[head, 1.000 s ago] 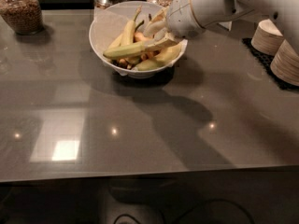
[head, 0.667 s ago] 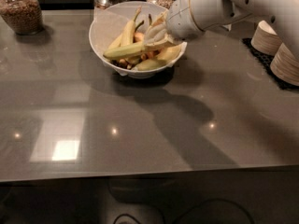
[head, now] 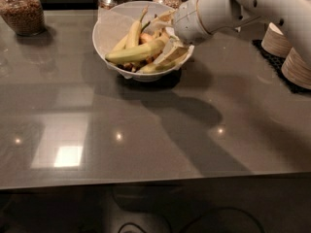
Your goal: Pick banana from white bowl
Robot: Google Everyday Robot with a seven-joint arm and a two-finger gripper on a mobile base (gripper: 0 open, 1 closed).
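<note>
Grasp step: pincer [head: 167, 38] inside white bowl [head: 104, 30], at banana [head: 133, 53] right end; grip state cannot tell. Banana lies across fruit pile [head: 146, 68], bowl on desk [head: 146, 144]. Next: secure hold, lift clear.

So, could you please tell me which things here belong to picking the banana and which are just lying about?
For the job: long greenish banana; white bowl holding it; gripper, reaching into the bowl's right side.
Lying about: other bananas in the bowl; glass jars at the back; stacked beige bowls on the right.
</note>
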